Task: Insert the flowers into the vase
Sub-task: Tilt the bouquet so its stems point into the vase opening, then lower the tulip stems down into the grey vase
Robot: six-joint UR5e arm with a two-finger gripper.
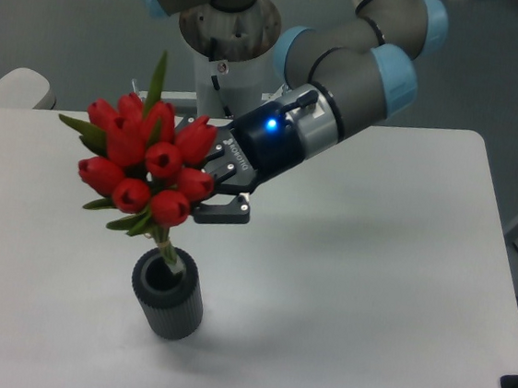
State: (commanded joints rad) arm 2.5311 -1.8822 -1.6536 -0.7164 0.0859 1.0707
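Observation:
A tight bunch of red tulip flowers [142, 159] with narrow green leaves hangs in the air over the left half of the white table. My gripper [206, 188] is shut on the flowers from the right, just behind the heads. The pale green stem [168, 252] points down and to the right, and its end reaches the rim of the vase [168, 293]. That vase is a small dark grey ribbed cylinder with a round hole, standing upright near the front of the table, below the bunch.
The white table [370, 280] stretches to the right, its edge near the right border. The arm's grey base column [221, 70] stands behind the table. A pale rounded object [10, 89] sits at the far left.

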